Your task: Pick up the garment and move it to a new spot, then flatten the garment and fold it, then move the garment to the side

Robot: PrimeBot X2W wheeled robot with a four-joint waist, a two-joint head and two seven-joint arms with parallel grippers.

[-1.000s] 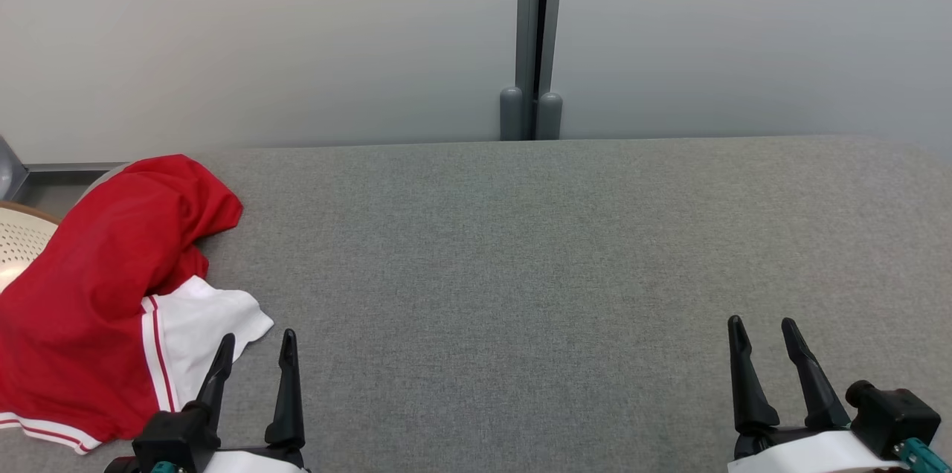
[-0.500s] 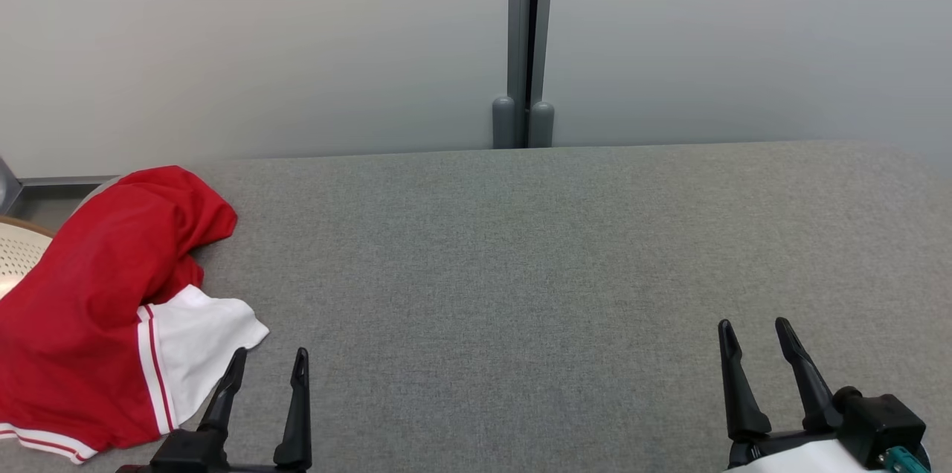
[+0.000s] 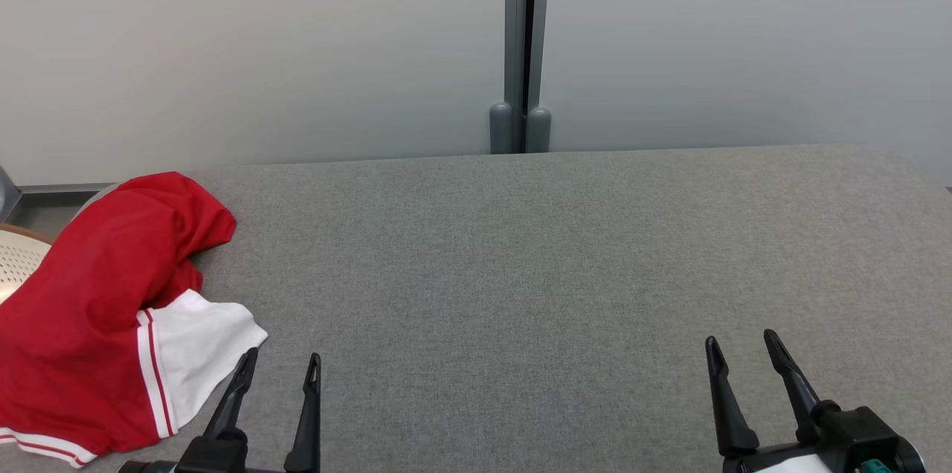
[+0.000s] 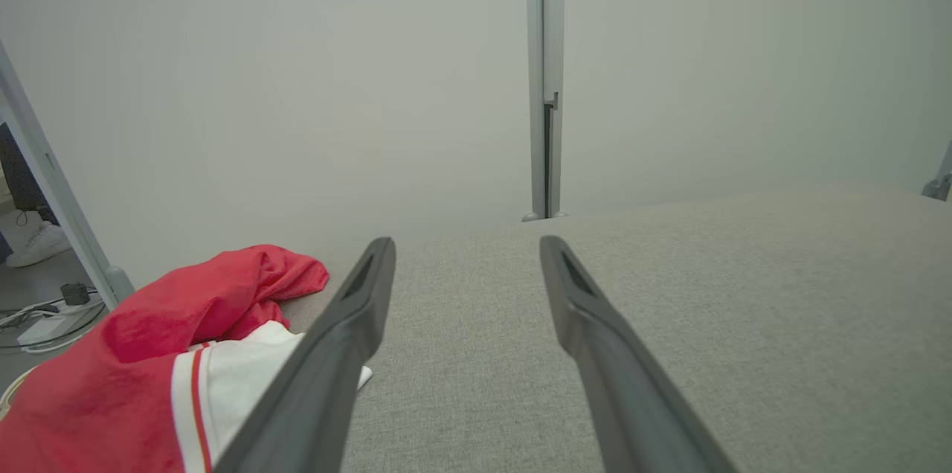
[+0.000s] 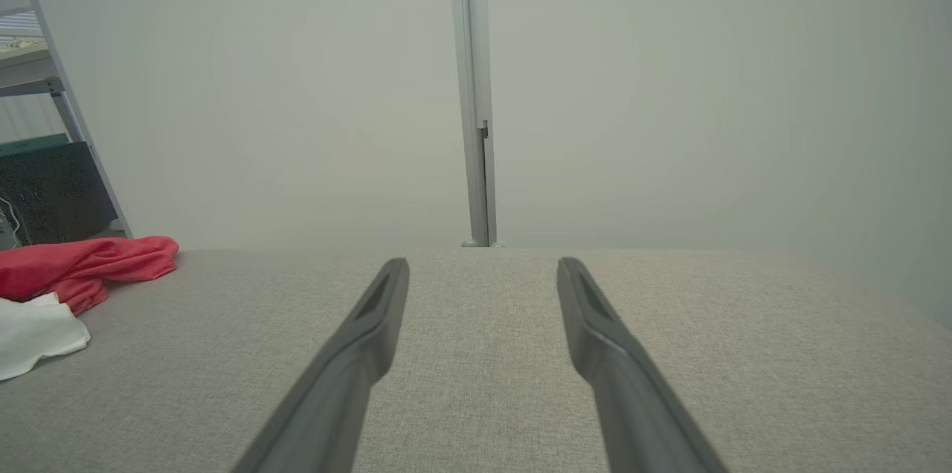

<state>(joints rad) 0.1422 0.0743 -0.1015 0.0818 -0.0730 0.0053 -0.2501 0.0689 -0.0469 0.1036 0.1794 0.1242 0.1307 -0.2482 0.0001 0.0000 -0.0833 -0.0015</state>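
Garment (image 3: pixel 82 302), red-and-white heap beside released left gripper (image 3: pixel 284 354); right gripper (image 3: pixel 740 338) released too (shoe (image 4: pixel 33 244) in left wrist view).

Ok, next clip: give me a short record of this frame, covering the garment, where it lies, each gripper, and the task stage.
garment: red with a white panel, crumpled, not folded
place: left end of the grey table
left gripper: open, empty, close beside the white panel
right gripper: open, empty, over bare table, far from the garment
stage: pickup not yet begun
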